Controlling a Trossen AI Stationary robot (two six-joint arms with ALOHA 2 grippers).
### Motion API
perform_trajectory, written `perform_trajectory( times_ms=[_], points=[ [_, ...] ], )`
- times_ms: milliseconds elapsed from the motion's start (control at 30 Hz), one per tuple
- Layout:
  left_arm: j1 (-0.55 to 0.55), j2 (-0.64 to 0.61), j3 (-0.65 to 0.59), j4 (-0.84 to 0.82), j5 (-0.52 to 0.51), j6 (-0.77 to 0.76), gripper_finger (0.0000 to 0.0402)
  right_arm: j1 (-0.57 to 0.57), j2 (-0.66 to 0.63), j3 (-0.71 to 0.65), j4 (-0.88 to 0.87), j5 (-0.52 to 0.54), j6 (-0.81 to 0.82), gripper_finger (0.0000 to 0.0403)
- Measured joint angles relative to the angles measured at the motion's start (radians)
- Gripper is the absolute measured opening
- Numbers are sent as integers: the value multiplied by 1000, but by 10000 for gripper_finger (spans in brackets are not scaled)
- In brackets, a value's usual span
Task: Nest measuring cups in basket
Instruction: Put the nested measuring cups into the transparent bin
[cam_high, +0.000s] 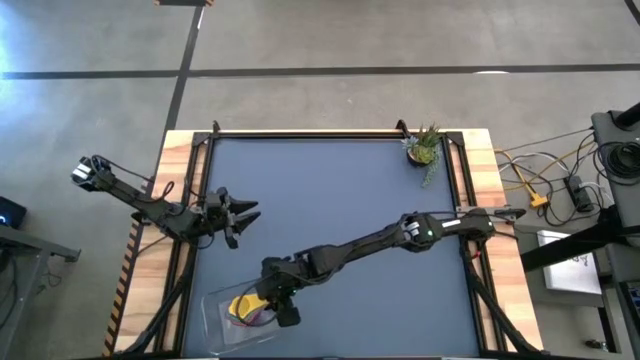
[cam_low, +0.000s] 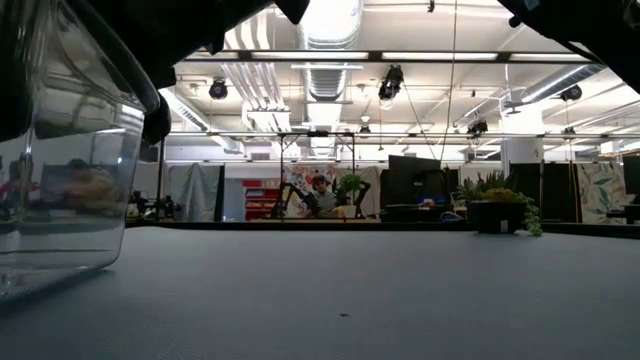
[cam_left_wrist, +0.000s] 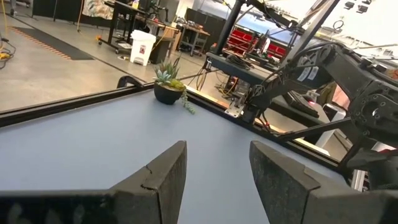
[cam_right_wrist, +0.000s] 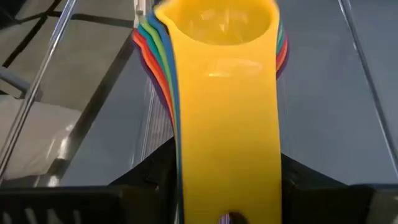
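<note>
The measuring cups (cam_right_wrist: 214, 25) sit nested in one stack, yellow on top, with green, blue, orange, red and purple rims fanning out beneath. In the high view the stack (cam_high: 246, 305) lies over the clear basket (cam_high: 215, 330) at the table's near left. My right gripper (cam_high: 272, 306) reaches across from the right and is opening around the stack's handles. My left gripper (cam_high: 243, 213) hovers open over the table's left side, touching nothing; its wrist view shows the open fingers (cam_left_wrist: 217, 152) over bare mat. The basket's clear wall (cam_low: 60, 200) fills the low view's left. My right gripper (cam_right_wrist: 227, 171) is letting go of the stacked handles, the yellow handle (cam_right_wrist: 227, 124) uppermost, one finger on each long edge, near the handles' free end. The fingers run along the handles, with the bowls pointing away from the wrist. Whether the bowls rest on the basket floor I cannot tell.
A small potted plant (cam_high: 426, 150) stands at the far right corner of the blue mat (cam_high: 340, 200). A dark frame rail (cam_high: 300, 134) runs along the far edge. The right arm (cam_high: 380, 240) stretches diagonally over the mat's middle.
</note>
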Motion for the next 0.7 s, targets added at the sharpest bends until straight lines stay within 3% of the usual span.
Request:
perform_trajectory(
  times_ms=[167,500,700],
  points=[
    [0,1,0,0,0,0,159,1,0,0,-1,13,-15,160],
    [0,1,0,-1,0,0,159,0,-3,0,-21,8,-32,158],
    [0,1,0,-5,0,0,159,0,-19,1,-86,9,-31,190]
  ],
)
